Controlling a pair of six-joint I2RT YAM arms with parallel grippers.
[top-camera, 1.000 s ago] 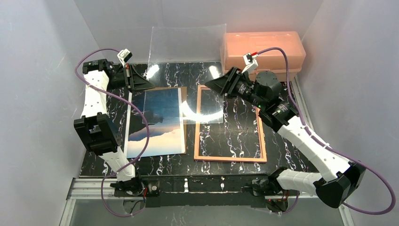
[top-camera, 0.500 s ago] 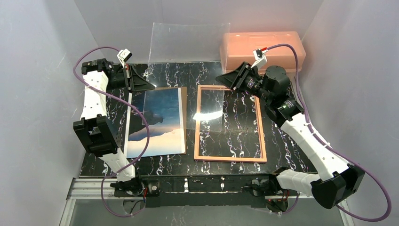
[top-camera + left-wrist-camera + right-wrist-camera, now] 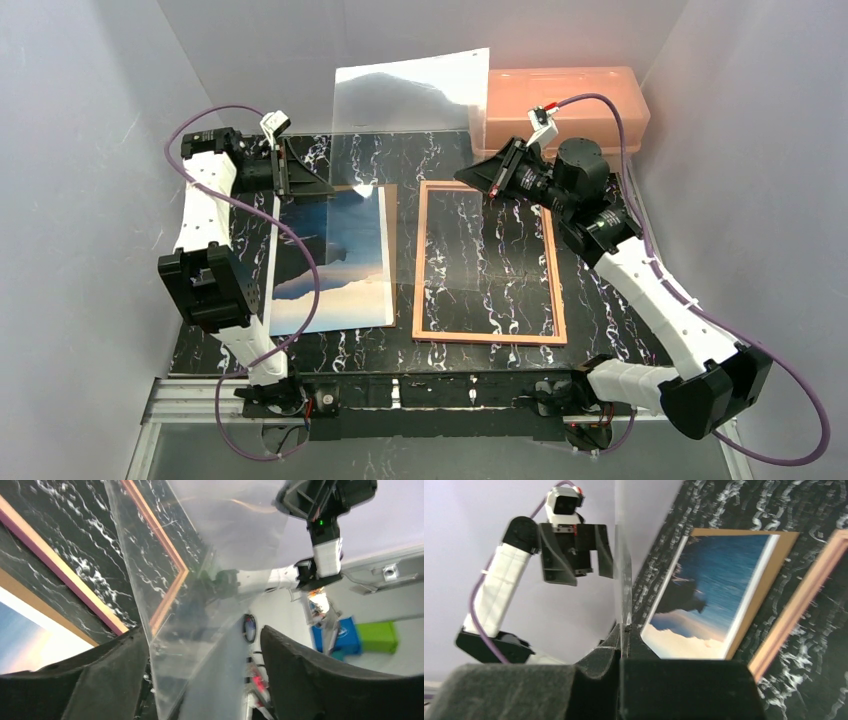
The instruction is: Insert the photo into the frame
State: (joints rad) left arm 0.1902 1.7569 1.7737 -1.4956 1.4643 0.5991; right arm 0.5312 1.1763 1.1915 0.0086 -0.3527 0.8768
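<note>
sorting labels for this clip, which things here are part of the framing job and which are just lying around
In the job: photo, frame, clear pane gripped by the right gripper, brown backing board under the photo.
Lying about: peach box at the back.

Black table [image 3: 480,356] streaked with white marble veins, and on it the photo [image 3: 335,260] runs from deep blue sky down to white cloud, a tan board [image 3: 392,230] edging it. The frame [image 3: 490,337] shows salmon pink, the box [image 3: 570,95] behind a paler peach, the clear sheet [image 3: 410,95] colourless with a grey sheen.
</note>
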